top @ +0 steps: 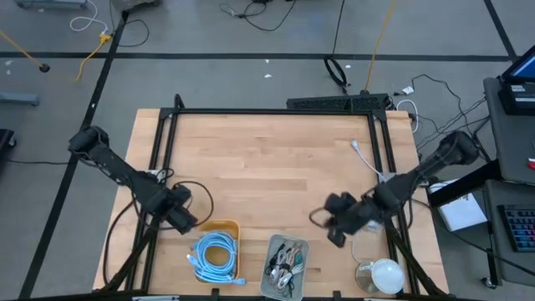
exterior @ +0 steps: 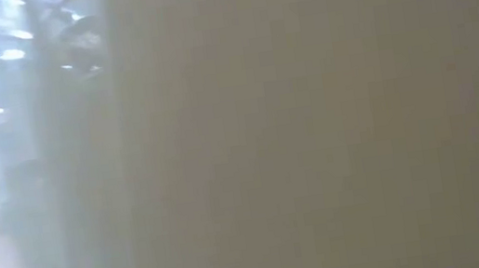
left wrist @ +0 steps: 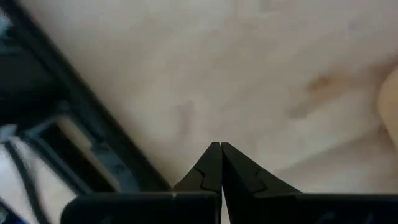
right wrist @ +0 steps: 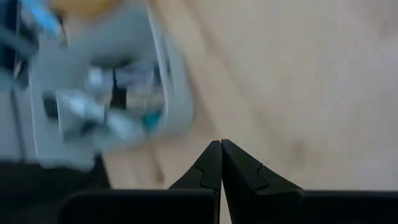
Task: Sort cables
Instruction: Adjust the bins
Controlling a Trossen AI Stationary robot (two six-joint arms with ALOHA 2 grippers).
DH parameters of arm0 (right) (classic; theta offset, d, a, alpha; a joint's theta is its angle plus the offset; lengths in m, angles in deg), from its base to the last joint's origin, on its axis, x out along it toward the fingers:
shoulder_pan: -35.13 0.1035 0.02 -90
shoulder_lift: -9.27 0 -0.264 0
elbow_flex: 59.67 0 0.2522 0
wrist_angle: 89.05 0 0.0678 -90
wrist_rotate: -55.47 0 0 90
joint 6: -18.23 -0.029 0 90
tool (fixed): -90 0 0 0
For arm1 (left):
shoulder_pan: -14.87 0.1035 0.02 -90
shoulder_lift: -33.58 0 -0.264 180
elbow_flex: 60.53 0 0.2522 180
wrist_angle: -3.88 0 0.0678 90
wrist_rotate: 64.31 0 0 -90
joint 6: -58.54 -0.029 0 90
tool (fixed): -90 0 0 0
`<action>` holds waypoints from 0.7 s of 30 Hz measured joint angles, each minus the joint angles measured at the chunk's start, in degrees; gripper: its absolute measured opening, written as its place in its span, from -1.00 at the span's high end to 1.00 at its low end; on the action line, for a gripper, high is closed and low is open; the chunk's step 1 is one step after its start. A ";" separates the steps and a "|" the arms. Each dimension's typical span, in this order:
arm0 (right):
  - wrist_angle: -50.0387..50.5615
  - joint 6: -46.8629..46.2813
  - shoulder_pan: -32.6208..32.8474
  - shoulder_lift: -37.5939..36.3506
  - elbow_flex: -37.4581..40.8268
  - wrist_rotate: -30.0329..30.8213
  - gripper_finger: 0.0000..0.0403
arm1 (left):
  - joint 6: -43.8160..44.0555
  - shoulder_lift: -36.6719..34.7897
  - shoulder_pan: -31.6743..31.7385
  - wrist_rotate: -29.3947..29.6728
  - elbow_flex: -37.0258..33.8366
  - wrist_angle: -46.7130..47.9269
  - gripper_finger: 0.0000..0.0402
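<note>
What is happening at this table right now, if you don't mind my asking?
Nothing is being handled at this moment. The light-blue cables lie coiled in the yellow bin at the table's near edge, and the small mixed cables fill the grey bin beside it. The left gripper and the right gripper are both shut and empty, over bare wood near the bins.
</note>
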State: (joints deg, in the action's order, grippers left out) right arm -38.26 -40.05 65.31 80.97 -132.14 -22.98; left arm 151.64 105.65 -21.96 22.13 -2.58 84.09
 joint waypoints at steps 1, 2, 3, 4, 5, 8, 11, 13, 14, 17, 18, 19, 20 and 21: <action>-0.31 -2.16 1.51 0.02 1.44 -1.76 1.00 | 0.03 -0.81 0.25 0.20 0.00 1.61 0.98; -1.13 -4.53 3.03 0.04 3.06 -3.16 1.00 | 0.01 -1.62 0.47 0.74 0.00 2.69 0.98; -2.88 -7.03 4.58 0.07 4.88 -4.04 1.00 | 0.01 -2.55 0.77 1.55 0.00 3.27 0.98; -5.35 -9.57 5.89 0.29 6.69 -4.20 1.00 | 0.02 -3.52 1.05 2.33 0.00 3.77 0.98; -8.48 -11.85 7.13 0.46 8.47 -4.25 1.00 | 0.05 -4.56 1.42 3.22 0.00 4.02 0.98; -17.30 -16.20 9.34 2.00 12.22 -4.14 1.00 | 0.71 -7.58 2.66 6.86 0.00 4.15 0.98; -20.90 -17.14 9.71 5.90 12.87 -4.41 1.00 | 0.84 -10.52 4.27 11.02 0.01 3.17 0.98; -23.77 -16.64 9.42 8.93 12.35 -5.33 1.00 | -0.20 -12.22 5.38 12.50 0.02 2.28 0.98; -25.71 -16.04 9.13 10.38 12.04 -5.76 1.00 | -1.01 -12.94 5.93 12.98 0.02 1.76 0.98; -30.30 -14.22 8.21 14.72 10.74 -5.84 1.00 | -4.46 -14.18 7.40 13.75 0.02 0.01 0.98; -31.41 -13.60 7.80 15.81 10.42 -5.86 1.00 | -5.95 -14.38 7.87 14.09 0.02 -0.94 0.98; -32.68 -13.05 7.48 16.53 10.23 -5.84 1.00 | -7.40 -14.45 8.38 14.37 0.02 -2.20 0.98; -32.99 -12.93 7.20 16.97 9.98 -5.80 1.00 | -9.10 -14.41 9.04 14.54 0.02 -3.62 0.97; -33.08 -12.70 6.91 17.20 9.72 -5.67 1.00 | -11.12 -14.19 9.85 14.55 0.02 -5.42 0.97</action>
State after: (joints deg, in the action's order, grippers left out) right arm -71.34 -52.75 72.22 98.17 -122.42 -28.64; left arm 140.52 91.46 -12.11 36.68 -2.56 78.67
